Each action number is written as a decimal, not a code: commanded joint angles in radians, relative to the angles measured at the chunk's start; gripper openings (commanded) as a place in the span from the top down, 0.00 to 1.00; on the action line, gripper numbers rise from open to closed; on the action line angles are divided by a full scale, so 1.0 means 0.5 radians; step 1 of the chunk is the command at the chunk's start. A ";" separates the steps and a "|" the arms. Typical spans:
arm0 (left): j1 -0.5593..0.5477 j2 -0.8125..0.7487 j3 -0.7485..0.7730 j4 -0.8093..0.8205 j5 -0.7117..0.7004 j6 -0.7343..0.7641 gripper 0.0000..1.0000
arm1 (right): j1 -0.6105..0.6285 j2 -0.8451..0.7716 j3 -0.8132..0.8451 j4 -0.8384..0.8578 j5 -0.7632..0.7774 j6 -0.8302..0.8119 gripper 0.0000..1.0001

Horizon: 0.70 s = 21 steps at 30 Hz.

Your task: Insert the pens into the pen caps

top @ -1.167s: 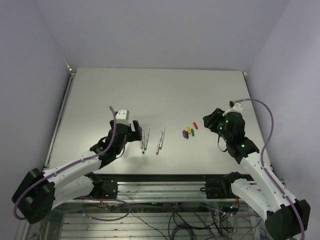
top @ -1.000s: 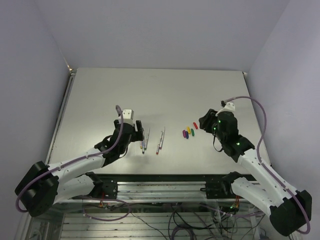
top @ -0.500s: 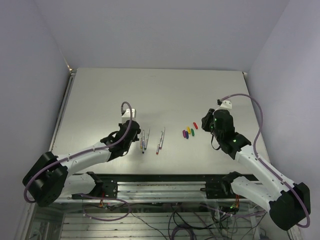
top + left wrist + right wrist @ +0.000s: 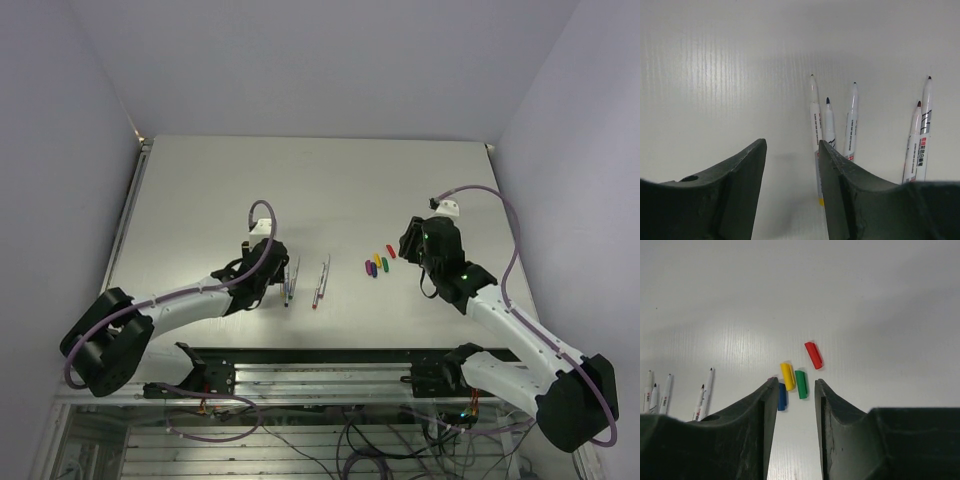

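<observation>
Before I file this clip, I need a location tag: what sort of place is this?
Most likely a robotics lab test cell: a grey table boxed in by plain pale walls, two robot arms bolted to a metal frame at its near edge, and loose cables hanging underneath.

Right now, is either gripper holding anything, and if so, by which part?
Nothing is held. The left gripper is open beside the pens; the right gripper is open near the pen caps, all lying loose on the table.
</observation>
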 commanded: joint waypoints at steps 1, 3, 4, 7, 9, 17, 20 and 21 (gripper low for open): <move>-0.008 0.041 0.077 0.001 0.043 -0.034 0.41 | 0.008 -0.059 -0.013 0.075 0.071 0.013 0.64; -0.008 0.068 0.081 0.006 0.059 -0.037 0.42 | 0.008 -0.082 -0.030 0.090 0.067 0.013 0.65; -0.010 0.083 0.083 0.014 0.076 -0.037 0.43 | 0.008 -0.089 -0.038 0.094 0.065 0.013 0.65; -0.014 0.140 0.089 0.034 0.108 -0.044 0.47 | 0.006 -0.102 -0.055 0.093 0.066 0.018 0.66; -0.019 0.178 0.103 0.036 0.115 -0.049 0.48 | 0.008 -0.102 -0.058 0.084 0.071 0.023 0.67; -0.038 0.260 0.134 0.062 0.150 -0.043 0.49 | 0.007 -0.102 -0.078 0.071 0.079 0.043 0.69; -0.044 0.293 0.146 0.068 0.161 -0.043 0.50 | 0.008 -0.099 -0.083 0.072 0.078 0.055 0.70; -0.047 0.303 0.150 0.070 0.162 -0.043 0.50 | 0.008 -0.097 -0.084 0.073 0.075 0.057 0.70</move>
